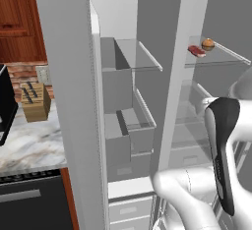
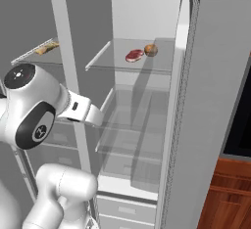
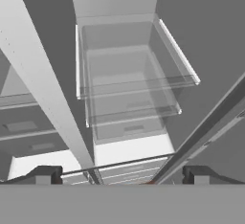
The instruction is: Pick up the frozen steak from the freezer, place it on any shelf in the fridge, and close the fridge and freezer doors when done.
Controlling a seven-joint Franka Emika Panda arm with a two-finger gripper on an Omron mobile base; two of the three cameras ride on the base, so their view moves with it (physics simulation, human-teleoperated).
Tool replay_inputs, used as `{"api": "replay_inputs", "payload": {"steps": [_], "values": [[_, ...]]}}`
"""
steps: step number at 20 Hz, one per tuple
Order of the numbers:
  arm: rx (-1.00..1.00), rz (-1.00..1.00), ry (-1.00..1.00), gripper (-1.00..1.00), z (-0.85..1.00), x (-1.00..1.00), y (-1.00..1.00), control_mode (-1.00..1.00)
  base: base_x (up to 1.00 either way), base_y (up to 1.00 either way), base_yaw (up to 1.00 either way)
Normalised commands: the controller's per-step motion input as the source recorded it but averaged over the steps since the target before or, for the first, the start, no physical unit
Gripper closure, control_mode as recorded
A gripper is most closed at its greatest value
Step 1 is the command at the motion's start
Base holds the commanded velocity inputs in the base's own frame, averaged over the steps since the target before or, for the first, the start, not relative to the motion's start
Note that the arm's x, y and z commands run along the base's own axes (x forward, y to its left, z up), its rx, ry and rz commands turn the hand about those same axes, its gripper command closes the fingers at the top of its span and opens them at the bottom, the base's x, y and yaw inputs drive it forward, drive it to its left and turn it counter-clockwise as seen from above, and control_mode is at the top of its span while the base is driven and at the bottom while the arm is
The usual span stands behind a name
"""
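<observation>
No text, label, brand, number or sign can be read in any view. A small round emblem is seen on the arm's dark joint (image 2: 39, 131), but it cannot be made out.

steak (image 2: 135, 55) dk red, pale marbling | doors (image 1: 74, 101) grey | ball (image 2: 151, 50) orange-brn

Setting: a rendered home kitchen. Evidence: tall grey side-by-side unit, both doors open, freezer (image 1: 125, 101) and fridge (image 2: 139, 110) fitted with glass shelves and grey drawers. Marble-patterned counter (image 1: 27, 148) to its left carries a wooden knife block (image 1: 34, 101) near the back edge, against a brick backsplash (image 1: 19, 74). Red-brown wood cabinets (image 1: 17, 17) above. Black oven door (image 1: 32, 207) below the counter's front edge.
</observation>
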Motion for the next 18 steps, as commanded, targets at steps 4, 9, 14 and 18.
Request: {"api": "replay_inputs", "payload": {"steps": [4, 9, 14, 18], "values": [[0.0, 0.0, 0.0, -1.0, 0.0, 0.0, 0.0, 1.0, -0.52, 0.0, 0.0], [0.0, 0.0, 0.0, -1.0, 0.0, 0.0, 0.0, 1.0, -0.67, 0.0, 0.0], [0.0, 0.0, 0.0, -1.0, 0.0, 0.0, 0.0, 1.0, -0.69, -0.02, 0.0], [0.0, 0.0, 0.0, -1.0, 0.0, 0.0, 0.0, 1.0, -0.52, -0.03, 0.0]]}}
